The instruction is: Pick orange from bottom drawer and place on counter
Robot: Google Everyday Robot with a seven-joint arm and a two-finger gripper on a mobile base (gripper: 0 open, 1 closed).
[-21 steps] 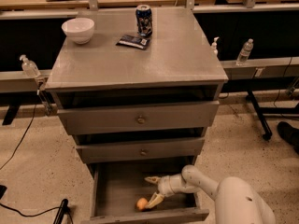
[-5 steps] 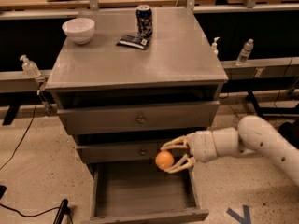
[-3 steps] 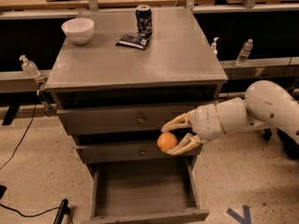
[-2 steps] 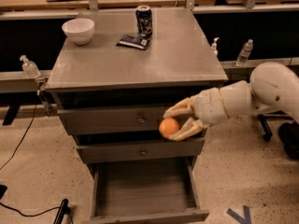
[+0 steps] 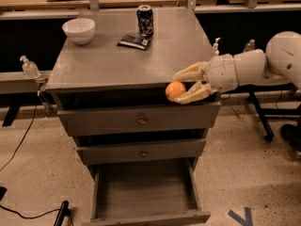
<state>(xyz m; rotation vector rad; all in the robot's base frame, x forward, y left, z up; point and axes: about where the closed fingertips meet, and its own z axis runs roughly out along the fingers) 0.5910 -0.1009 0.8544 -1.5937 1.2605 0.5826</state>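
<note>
My gripper (image 5: 184, 85) is shut on the orange (image 5: 175, 90), a small round fruit held between the two pale fingers. It hangs at the front right edge of the counter (image 5: 127, 55), level with the rim and just in front of it. The white arm reaches in from the right. The bottom drawer (image 5: 146, 192) stands pulled open below, its grey floor bare. The two upper drawers with small knobs are nearly shut.
On the counter stand a white bowl (image 5: 78, 30) at the back left, a soda can (image 5: 145, 20) at the back middle, and a dark packet (image 5: 134, 42) in front of the can. A small bottle stands at the left side. Chair legs (image 5: 263, 121) stand at the right.
The gripper took the orange out of the bottom drawer and has risen with it past the two upper drawers to the counter's front edge. The drawer is now empty.
</note>
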